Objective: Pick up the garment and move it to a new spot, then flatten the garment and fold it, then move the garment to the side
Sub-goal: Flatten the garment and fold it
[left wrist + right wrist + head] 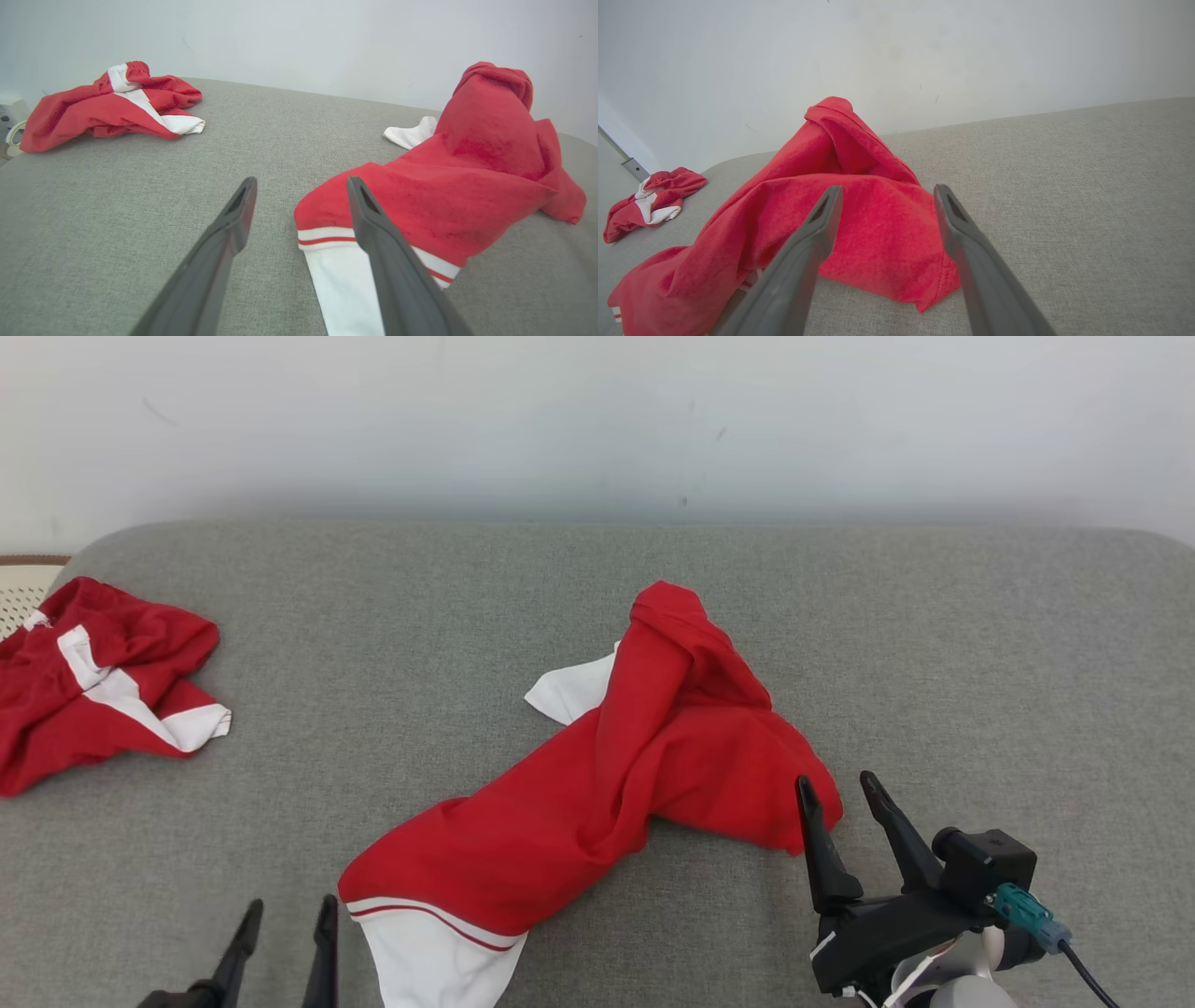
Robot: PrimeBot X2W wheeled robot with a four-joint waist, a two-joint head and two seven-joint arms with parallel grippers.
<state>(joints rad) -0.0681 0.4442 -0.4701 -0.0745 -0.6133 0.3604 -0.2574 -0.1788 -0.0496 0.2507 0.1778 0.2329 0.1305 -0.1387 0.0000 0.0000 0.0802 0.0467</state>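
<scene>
Item: red knit garment (597, 784) with white, red-striped hem, bunched in a ridge on grey woven padded surface (980, 663).
Left gripper (291, 902): just beside garment's white hem, fingers spread, empty.
Right gripper (836, 779): at garment's red right corner, fingers spread, empty.
Handling, as judged: flattening due. Pinch one layer at each end, then draw apart low and evenly, avoiding the ridge's doubled folds.

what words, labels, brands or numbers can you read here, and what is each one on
No readable text in any view.
garment: red cloth with white trim and stripes, no print or tag showing.
second garment: the same, no lettering.
right gripper: a small white mark on its base, too small to read.
</scene>
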